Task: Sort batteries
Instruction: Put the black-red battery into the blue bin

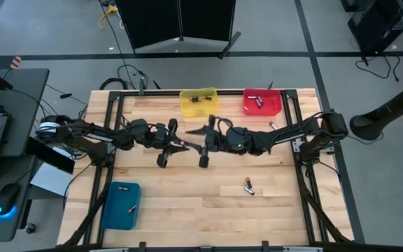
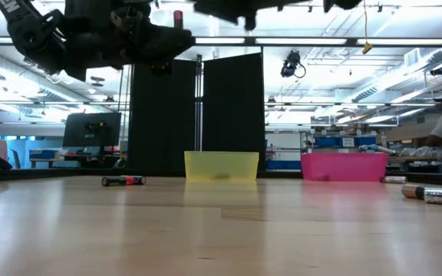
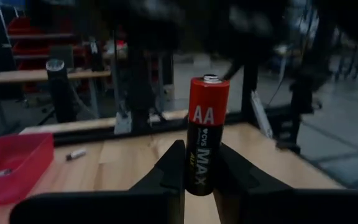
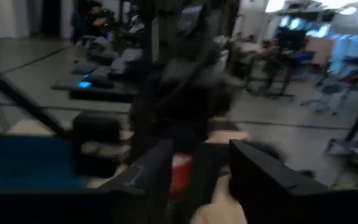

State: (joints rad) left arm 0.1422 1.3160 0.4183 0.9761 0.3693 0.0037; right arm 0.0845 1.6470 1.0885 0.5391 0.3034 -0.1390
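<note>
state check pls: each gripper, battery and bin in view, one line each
left gripper: shut on the AA battery, raised over mid-table
AA battery: upright between the left fingers, off the table
right gripper: open, facing the left gripper
yellow bin: upright, batteries inside
red bin: upright, batteries inside
blue bin: upright, two batteries inside
loose batteries: lying on the table, unsorted

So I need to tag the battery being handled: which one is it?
Look above the table's middle, where the two arms meet. The left end effector is shut on a battery standing upright between its fingers: red top marked AA, black lower half.
</note>
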